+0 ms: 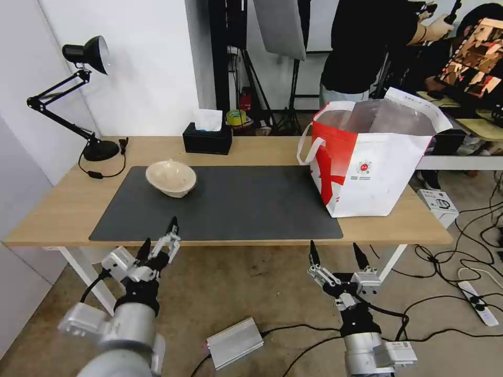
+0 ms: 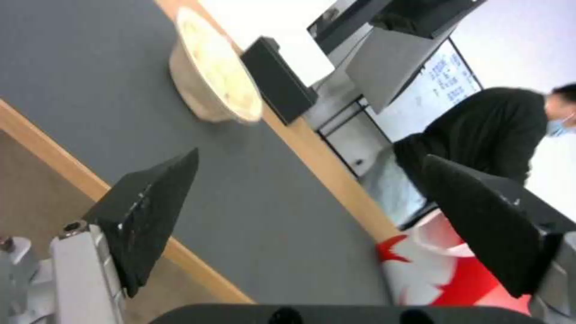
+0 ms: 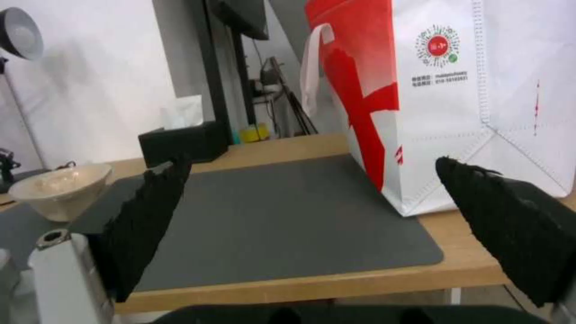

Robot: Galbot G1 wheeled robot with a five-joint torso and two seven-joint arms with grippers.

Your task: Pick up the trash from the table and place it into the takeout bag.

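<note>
A beige shallow bowl (image 1: 171, 178) (image 2: 216, 76) (image 3: 60, 191), the trash in view, sits upright on the dark grey mat (image 1: 220, 204) at the left of the wood-top table (image 1: 63, 204). The white takeout bag (image 1: 372, 162) (image 3: 468, 90) with a red side panel stands open at the right end, its foil lining showing. My left gripper (image 1: 159, 234) (image 2: 306, 180) hangs open just off the table's front edge, below the bowl. My right gripper (image 1: 337, 251) (image 3: 312, 180) is open too, in front of the table below the bag's left corner.
A black tissue box (image 1: 207, 137) sits at the back edge, a black desk lamp (image 1: 78, 94) at the far left. A person stands behind the bag. Cables, a power strip (image 1: 477, 301) and a silver box (image 1: 234, 343) lie on the floor.
</note>
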